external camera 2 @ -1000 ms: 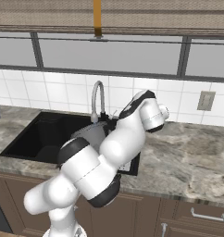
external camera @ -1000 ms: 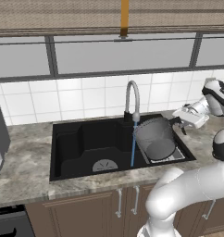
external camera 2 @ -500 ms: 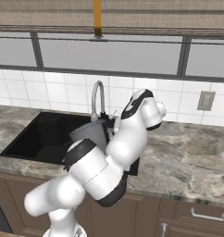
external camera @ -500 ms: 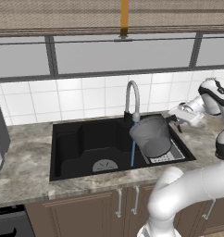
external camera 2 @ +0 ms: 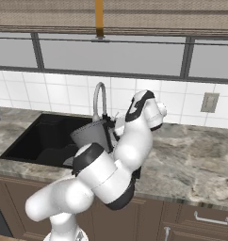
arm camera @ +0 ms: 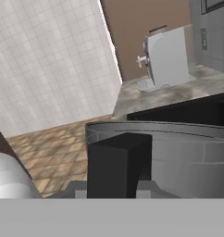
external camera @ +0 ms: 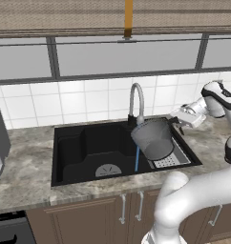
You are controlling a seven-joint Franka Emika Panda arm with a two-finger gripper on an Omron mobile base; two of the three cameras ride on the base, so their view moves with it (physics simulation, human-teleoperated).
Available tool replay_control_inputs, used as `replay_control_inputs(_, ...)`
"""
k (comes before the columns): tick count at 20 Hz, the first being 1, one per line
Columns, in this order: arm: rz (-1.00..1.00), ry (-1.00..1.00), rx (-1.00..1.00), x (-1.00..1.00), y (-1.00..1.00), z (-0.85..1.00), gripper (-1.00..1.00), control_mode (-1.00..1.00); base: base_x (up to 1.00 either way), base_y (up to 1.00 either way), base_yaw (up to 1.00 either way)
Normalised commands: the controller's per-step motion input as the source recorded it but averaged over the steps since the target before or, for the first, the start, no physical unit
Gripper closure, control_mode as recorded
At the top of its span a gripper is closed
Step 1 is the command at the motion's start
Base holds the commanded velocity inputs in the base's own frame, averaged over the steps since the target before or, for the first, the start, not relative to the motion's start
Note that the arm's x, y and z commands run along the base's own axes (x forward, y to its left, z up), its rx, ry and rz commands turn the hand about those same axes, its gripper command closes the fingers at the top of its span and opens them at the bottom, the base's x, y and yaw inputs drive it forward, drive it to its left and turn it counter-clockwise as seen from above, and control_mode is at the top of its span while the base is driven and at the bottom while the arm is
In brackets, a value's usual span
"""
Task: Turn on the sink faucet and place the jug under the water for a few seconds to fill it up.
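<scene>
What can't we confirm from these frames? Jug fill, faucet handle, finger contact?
- Jug contents: left base view sees it from the side, right base view has the arm in front.
- Where the water meets the jug: hidden behind its wall.
- Sink faucet handle: too small to tell.
- Fingertips: hand view, covered by the black handle.

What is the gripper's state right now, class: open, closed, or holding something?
Gripper: closed on the jug by its black side handle, holding it lifted over the sink.
</scene>
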Motion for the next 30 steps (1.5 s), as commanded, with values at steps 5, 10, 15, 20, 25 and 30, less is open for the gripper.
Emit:
replay_control_inputs(5,0.00,0.12,0.00,-0.09,0.00,0.00,1.00,-1.00,0.00,0.00,0.00)
replay_control_inputs(10,0.00,0.22,0.00,-0.14,0.00,0.00,1.00,-1.00,0.00,0.00,0.00)
replay_control_inputs(15,0.00,0.21,0.00,0.00,0.00,0.00,1.00,-1.00,0.00,0.00,0.00)
replay_control_inputs(20,0.00,0.04,0.00,0.11,-0.01,0.00,1.00,-1.00,0.00,0.00,0.00)
replay_control_inputs(25,0.06,-0.01,0.02,0.20,-0.12,-0.06,1.00,-1.00,0.00,0.00,0.00)
replay_control_inputs(30,0.06,-0.02,0.02,0.19,-0.15,-0.07,1.00,-1.00,0.00,0.00,0.00)
